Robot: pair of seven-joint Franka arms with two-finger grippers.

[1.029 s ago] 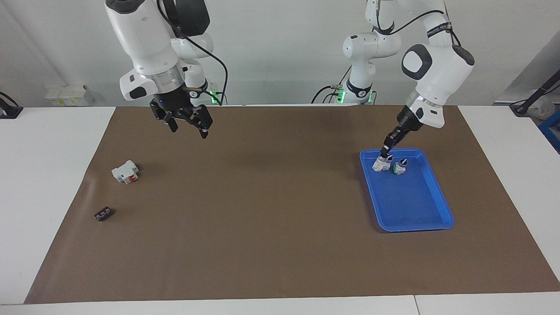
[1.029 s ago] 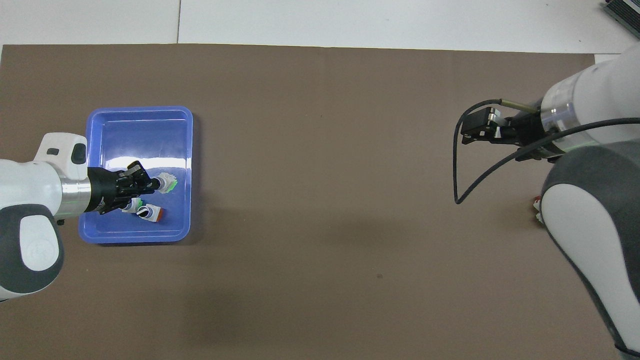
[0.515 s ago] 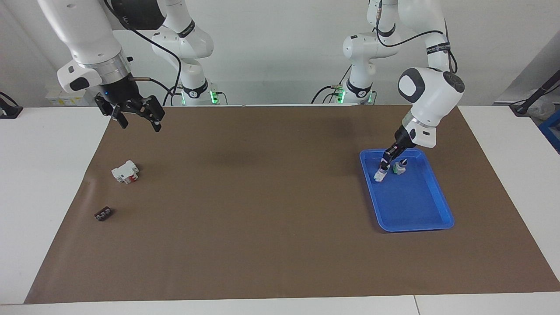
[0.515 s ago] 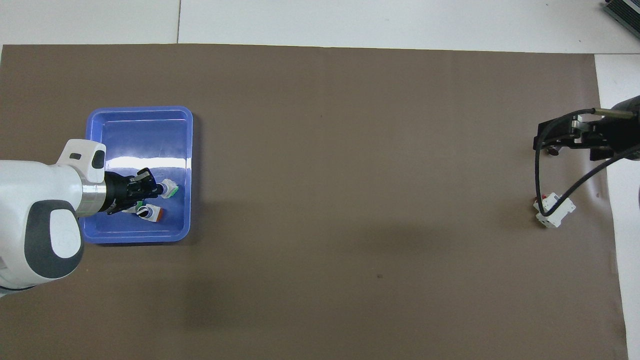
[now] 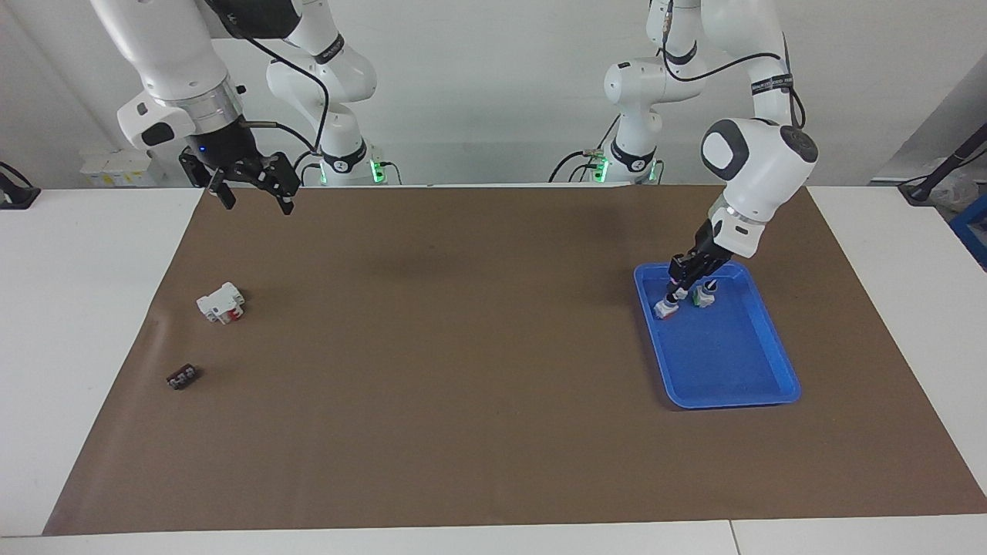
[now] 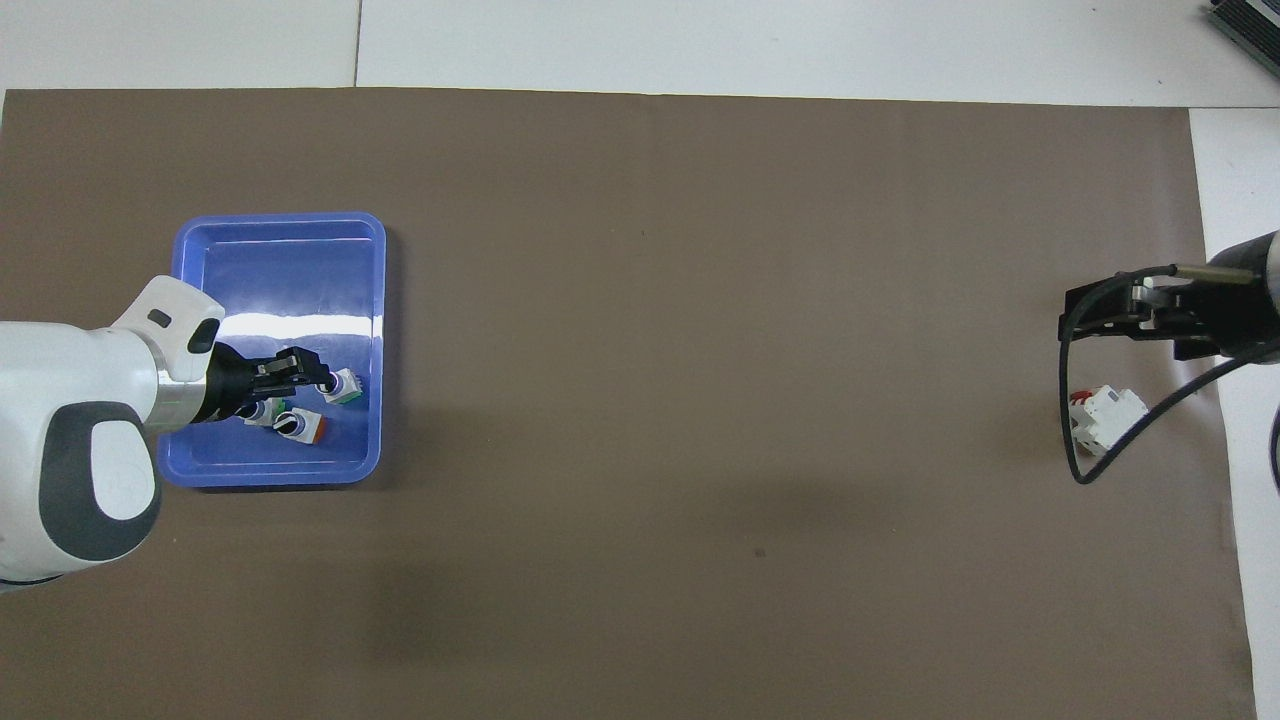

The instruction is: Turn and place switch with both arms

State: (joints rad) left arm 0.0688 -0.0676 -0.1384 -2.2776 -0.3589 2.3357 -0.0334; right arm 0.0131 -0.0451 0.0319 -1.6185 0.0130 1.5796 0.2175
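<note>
The switch lies on its side on the floor of the blue tray, by the tray's wall toward the right arm's end. Its green block points away from my left gripper and its black-and-white knob points toward it. My left gripper slants down into the tray just above the knob, fingers parted and holding nothing. My right gripper hangs open and empty, high over the mat's edge at the right arm's end.
Two more knob switches lie in the tray, nearer the robots than the switch; one has a red part. A white block with a red part and a small black piece lie on the brown mat toward the right arm's end.
My left gripper brought the switch down onto the tray floor and its fingers parted. My right arm swung away from the middle toward its own end of the table.
</note>
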